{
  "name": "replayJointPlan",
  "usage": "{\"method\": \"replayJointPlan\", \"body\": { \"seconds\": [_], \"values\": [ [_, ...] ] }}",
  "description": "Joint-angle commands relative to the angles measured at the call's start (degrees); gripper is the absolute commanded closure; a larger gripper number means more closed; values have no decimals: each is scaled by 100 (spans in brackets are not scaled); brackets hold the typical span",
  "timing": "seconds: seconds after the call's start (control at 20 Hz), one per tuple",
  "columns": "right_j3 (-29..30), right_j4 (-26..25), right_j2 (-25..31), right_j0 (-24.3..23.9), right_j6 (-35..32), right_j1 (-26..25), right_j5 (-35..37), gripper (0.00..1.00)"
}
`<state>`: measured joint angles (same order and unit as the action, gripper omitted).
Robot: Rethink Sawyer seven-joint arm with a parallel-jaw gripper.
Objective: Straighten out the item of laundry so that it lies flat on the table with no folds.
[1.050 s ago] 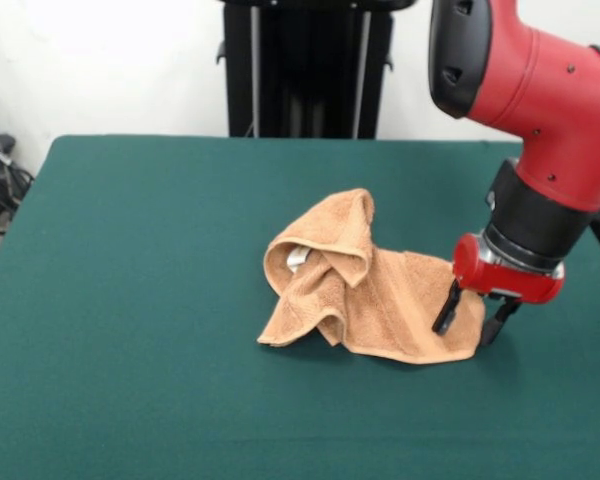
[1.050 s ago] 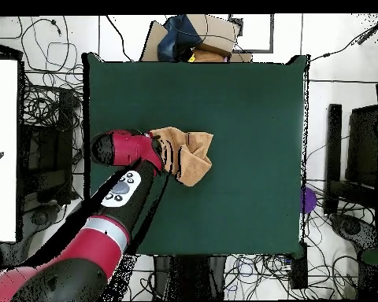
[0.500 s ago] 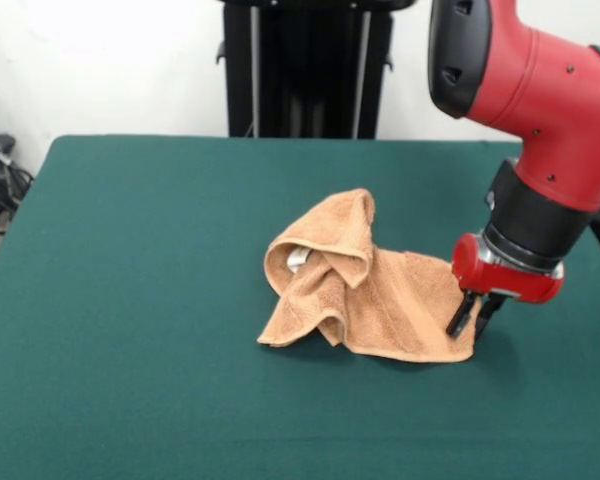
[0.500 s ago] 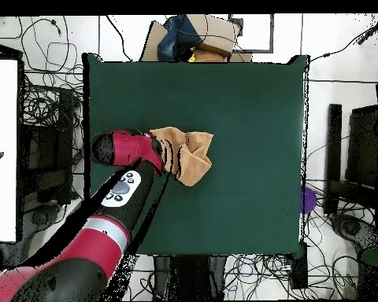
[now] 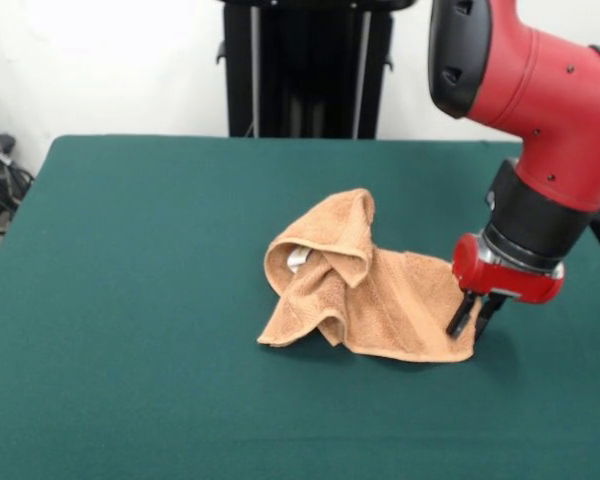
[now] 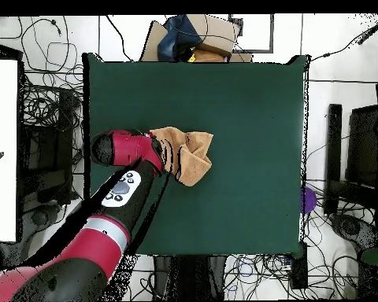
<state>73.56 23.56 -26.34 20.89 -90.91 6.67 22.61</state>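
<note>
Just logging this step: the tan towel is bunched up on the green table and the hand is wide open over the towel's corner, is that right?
Not quite. The hand is shut on the corner of the towel, not wide open; the front view shows its fingers pinched together there. The towel is indeed bunched up on the green table.

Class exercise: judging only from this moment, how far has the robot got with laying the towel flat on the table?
Done: the pincer has shut on the towel's lower right corner in the front view. In hand: that corner is pinched at table level, nothing lifted. Left: nearly all of it. The towel's other side is heaped in a hooded fold, so it needs pulling open and smoothing.
</note>
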Motion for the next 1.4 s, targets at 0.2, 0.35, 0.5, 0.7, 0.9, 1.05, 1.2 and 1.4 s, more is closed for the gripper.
{"method": "replayJointPlan", "body": {
  "seconds": [0.2,0.35,0.5,0.7,0.9,1.05,1.2,1.4],
  "values": [
    [45,92,266,74,-1482,-126,436,100],
    [-183,198,122,94,-1662,-173,637,100],
    [-363,276,46,93,-1776,-193,776,100],
    [-552,379,-100,109,-1939,-151,904,100],
    [-392,464,-99,122,-2002,68,807,100],
    [-303,476,-67,94,-1965,196,797,100],
    [-142,529,55,38,-1945,351,578,100],
    [534,535,629,-204,-1651,741,-55,100]
  ]
}}
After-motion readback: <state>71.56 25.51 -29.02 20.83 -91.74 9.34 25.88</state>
